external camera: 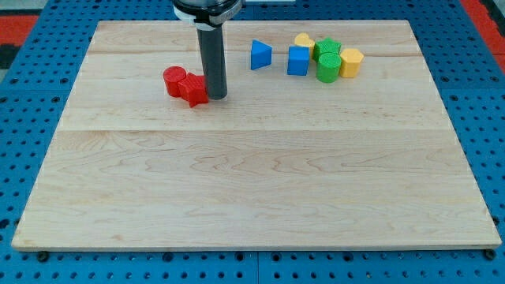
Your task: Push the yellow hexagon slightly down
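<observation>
The yellow hexagon [350, 62] lies near the view's top right, touching the right side of a green cylinder [328, 68]. My tip [217, 96] rests on the board far to the hexagon's left, right beside the right edge of a red star-like block [194, 90]. A red cylinder [174, 80] touches that red block on its left.
A blue triangle [260, 54] and a blue cube [298, 61] lie between my tip and the hexagon. A second green block [327, 50] and a second yellow block [304, 41] sit at the cluster's top. The wooden board [252, 181] lies on a blue pegboard.
</observation>
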